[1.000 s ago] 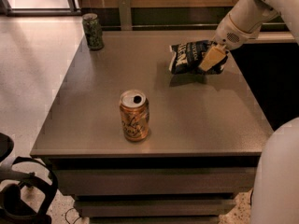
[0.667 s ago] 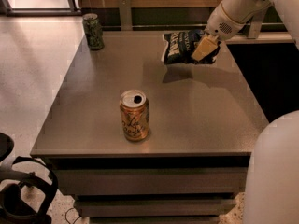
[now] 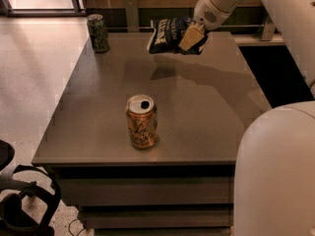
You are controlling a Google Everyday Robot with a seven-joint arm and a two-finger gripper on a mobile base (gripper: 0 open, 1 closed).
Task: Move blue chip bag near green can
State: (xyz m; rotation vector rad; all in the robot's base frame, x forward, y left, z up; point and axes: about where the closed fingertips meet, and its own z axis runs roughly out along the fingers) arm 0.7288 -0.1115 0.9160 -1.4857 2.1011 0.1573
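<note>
Across the middle of my feed, the grey desk [image 3: 206, 117] is filling most of the view, and its top is carrying two cans. Over its far right side, the robot's white arm [image 3: 285, 14] is reaching down from the upper right corner. The blue chip bag [image 3: 165, 33] is hanging in the air above the far edge of the desk, clear of the surface, with its white lettering facing me and its shadow lying on the desk just beneath it. Nearer to me, the orange-gold can [image 3: 141, 121] is standing upright close to the front edge, its tab hole open. The green can [image 3: 98, 32] is standing upright at the far left corner, apart from the bag and to its left. The end effector [image 3: 191, 37] is gripping the bag's right end, its fingers closed on the foil.
</note>
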